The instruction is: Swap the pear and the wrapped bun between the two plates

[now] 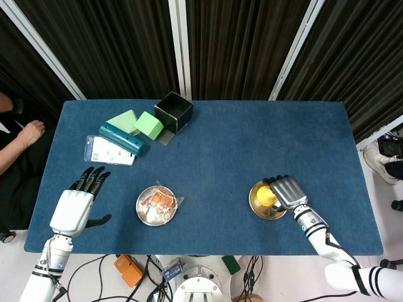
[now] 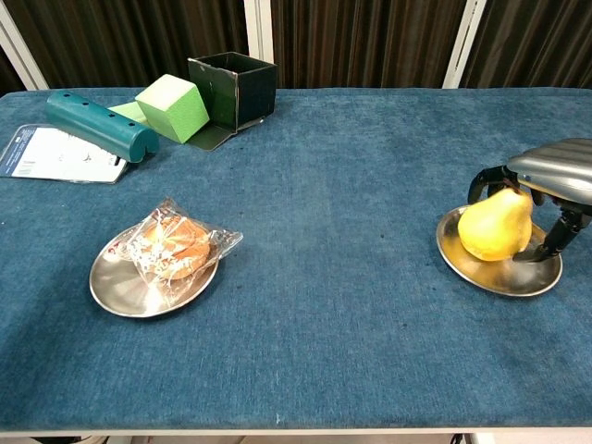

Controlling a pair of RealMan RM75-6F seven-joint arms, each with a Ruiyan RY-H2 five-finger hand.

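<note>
A yellow pear (image 2: 495,227) (image 1: 266,195) stands on the right steel plate (image 2: 499,275) (image 1: 258,207). My right hand (image 2: 552,185) (image 1: 289,192) grips it from the right, fingers curled around its sides. The wrapped bun (image 2: 174,242) (image 1: 160,199), orange in clear plastic, lies on the left steel plate (image 2: 116,291) (image 1: 143,212). My left hand (image 1: 77,204) hovers open, fingers spread, off the table's left front corner, well left of the bun; the chest view does not show it.
At the back left lie a teal cylinder (image 2: 100,125), a green block (image 2: 173,107), a black open box (image 2: 233,89) and a white card (image 2: 55,154). A person's hand (image 1: 28,133) rests beside the table's left edge.
</note>
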